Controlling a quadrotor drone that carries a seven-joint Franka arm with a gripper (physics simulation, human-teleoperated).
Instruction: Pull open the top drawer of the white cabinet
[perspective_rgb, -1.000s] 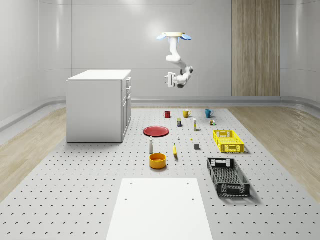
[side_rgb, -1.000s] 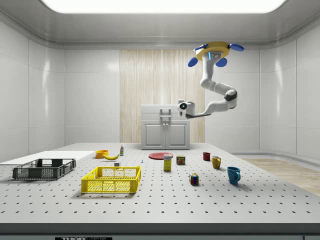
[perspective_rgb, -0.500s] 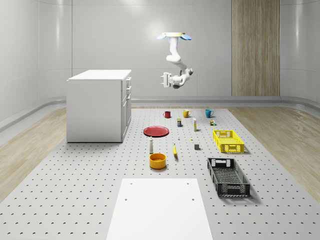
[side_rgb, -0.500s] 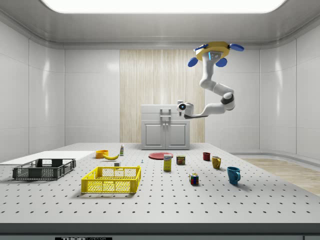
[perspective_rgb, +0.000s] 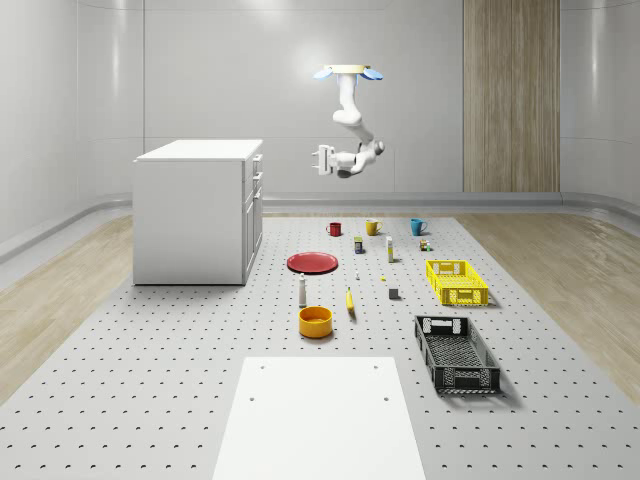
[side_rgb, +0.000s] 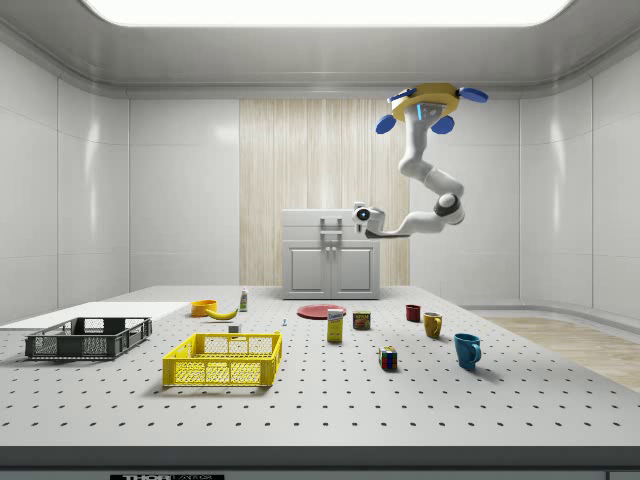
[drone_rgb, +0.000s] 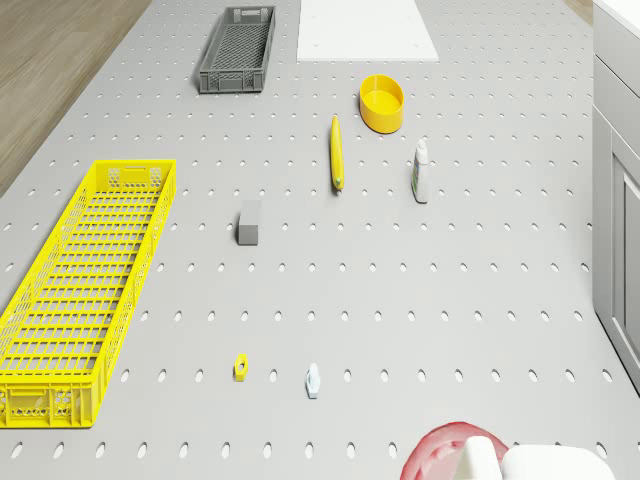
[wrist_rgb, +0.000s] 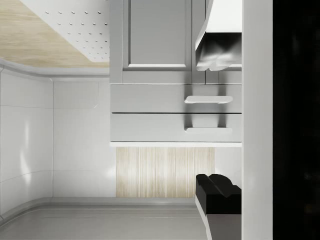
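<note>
- Drawer (wrist_rgb: 175, 127) at the top of the white cabinet (perspective_rgb: 195, 210) looks rigid and should slide straight out; its bar handle (wrist_rgb: 208, 130) is the place to grip, though it is thin and probably slick.
- Drone (perspective_rgb: 348, 72) hovers beside the cabinet, on the drawer-front side, well apart from it.
- Gripper (perspective_rgb: 323, 160) hangs near the cabinet's top level, facing the front; jaws stand apart, holding nothing.
- Handle depth is hard to judge; part of the cabinet front is hidden behind one finger (wrist_rgb: 218, 40).
</note>
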